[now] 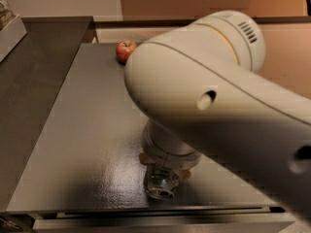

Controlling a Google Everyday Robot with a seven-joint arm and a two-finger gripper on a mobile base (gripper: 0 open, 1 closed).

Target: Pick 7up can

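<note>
The 7up can point(160, 184) is a silver can near the front edge of the grey table point(82, 130), its round end facing the camera. My gripper point(164, 169) comes down on it from above, under the large cream arm point(209, 96). Its tan fingers point(146, 158) sit close on either side of the can and are shut on it. The gripper hides the upper part of the can.
A red apple point(125, 50) sits at the table's far edge. A darker counter point(34, 81) adjoins on the left, with a light box point(9, 30) on its far left. A beige wall runs behind the table.
</note>
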